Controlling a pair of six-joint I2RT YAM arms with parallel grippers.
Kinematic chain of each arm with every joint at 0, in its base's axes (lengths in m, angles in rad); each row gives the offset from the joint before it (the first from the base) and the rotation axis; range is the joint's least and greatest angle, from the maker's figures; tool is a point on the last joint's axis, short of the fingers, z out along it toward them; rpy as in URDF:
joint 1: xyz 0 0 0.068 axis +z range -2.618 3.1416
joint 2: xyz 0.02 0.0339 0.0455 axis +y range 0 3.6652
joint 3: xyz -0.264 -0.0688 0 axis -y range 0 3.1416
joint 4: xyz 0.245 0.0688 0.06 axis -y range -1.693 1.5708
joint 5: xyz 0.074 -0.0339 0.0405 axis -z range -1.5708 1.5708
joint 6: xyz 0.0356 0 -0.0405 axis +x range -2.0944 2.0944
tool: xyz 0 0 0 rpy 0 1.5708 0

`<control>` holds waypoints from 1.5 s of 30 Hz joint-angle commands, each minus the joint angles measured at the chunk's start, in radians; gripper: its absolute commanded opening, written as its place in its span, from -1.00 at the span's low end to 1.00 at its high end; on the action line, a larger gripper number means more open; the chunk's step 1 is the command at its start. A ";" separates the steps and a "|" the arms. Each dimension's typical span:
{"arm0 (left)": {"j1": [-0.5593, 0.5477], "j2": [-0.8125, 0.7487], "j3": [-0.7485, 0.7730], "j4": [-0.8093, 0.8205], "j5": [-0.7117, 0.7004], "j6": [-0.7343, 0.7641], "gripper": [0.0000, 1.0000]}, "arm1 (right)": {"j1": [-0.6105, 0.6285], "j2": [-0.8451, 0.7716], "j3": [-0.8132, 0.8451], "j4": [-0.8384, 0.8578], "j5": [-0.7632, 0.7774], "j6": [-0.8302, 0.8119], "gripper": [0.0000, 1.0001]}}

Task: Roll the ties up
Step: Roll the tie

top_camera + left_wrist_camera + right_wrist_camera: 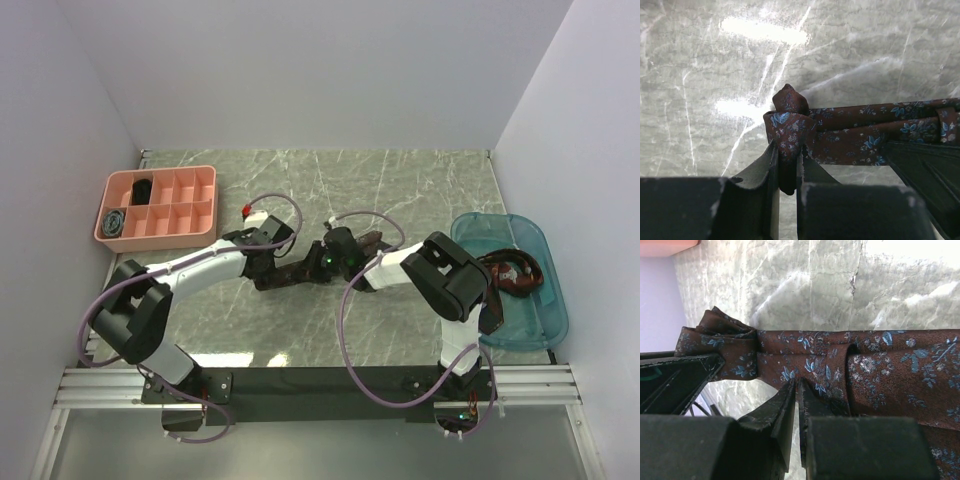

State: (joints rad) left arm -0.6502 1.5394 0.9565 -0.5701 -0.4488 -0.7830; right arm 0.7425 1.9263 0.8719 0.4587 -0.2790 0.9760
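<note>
So the marble worktop [400, 190] has plenty of open room toward the far wall. The blue bin [520, 328] holding spare ties [510, 272] sits at the right edge and the pink tray [160, 172] is far left, both well apart from the action. The maroon tie [297, 272] lies mid-worktop, with its long axis running left-right between the arms. The left claw [787, 167] is clamped on its curled-up end. The right claw [797, 400], just beside it along the strip, looks pinched onto the near edge. The roll's barely begun imo, so the winding heads toward the right arm.
</note>
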 commanded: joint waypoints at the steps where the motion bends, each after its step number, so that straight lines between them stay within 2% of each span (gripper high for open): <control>1: -0.022 0.013 0.036 -0.071 -0.067 -0.024 -0.99 | -0.006 -0.033 -0.022 0.080 -0.026 0.009 -0.73; 4: -0.022 -0.012 0.031 -0.080 -0.076 -0.039 -0.99 | -0.008 -0.029 -0.022 0.092 -0.025 0.013 -0.74; 14: -0.022 -0.047 -0.005 -0.114 -0.107 -0.052 -0.99 | -0.043 -0.024 -0.083 -0.027 0.090 0.095 -0.76; 22: -0.038 0.022 0.033 -0.139 -0.111 -0.010 -0.99 | -0.048 -0.020 -0.076 -0.063 0.107 0.098 -0.76; 32: -0.137 0.149 0.142 -0.194 -0.156 -0.015 -0.99 | -0.048 -0.010 -0.082 -0.037 0.100 0.104 -0.76; 38: -0.181 0.198 0.200 -0.186 -0.130 -0.007 -0.99 | -0.048 -0.007 -0.100 0.012 0.090 0.116 -0.76; 45: -0.215 0.229 0.153 -0.146 -0.091 -0.036 -0.99 | -0.048 0.000 -0.132 0.098 0.070 0.135 -0.76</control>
State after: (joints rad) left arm -0.8536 1.7515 1.1275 -0.7376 -0.5987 -0.7982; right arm 0.7059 1.9087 0.7738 0.5671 -0.2474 1.1126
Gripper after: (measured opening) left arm 0.142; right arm 0.121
